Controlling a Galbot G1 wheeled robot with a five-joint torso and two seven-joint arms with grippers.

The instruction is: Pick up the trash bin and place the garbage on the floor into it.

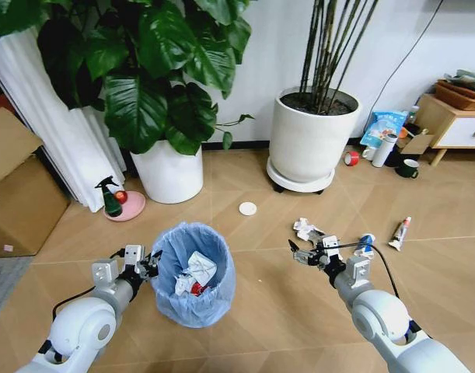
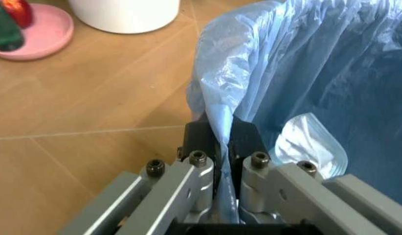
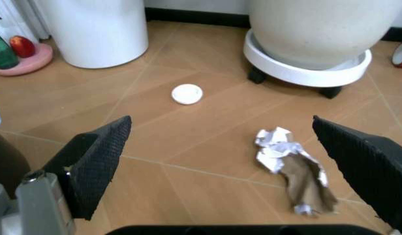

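The trash bin (image 1: 193,273) stands on the floor (image 1: 276,311) between the two arms, in front of the white plant pot (image 1: 169,172). The left gripper (image 2: 220,142) is pressed together on the bin's near rim, pinching a fold of the light-blue bag (image 2: 305,63) that lines it. Crumpled paper and something red already lie inside the bin. The bag is thin and slippery, so I judge a hold on film alone could slide or tear; the pinch should also take in the stiff rim under it. The bin itself looks light enough for one arm.

The right gripper (image 1: 308,252) hovers with its fingers (image 3: 97,161) spread wide, short of a crumpled wad of white and brown paper (image 3: 294,169). That wad is soft and light and will squash under a close; its bulky middle is the place to grip. A white disc lid (image 3: 187,93) lies farther off, toward the potted plants, flat and harder to get under
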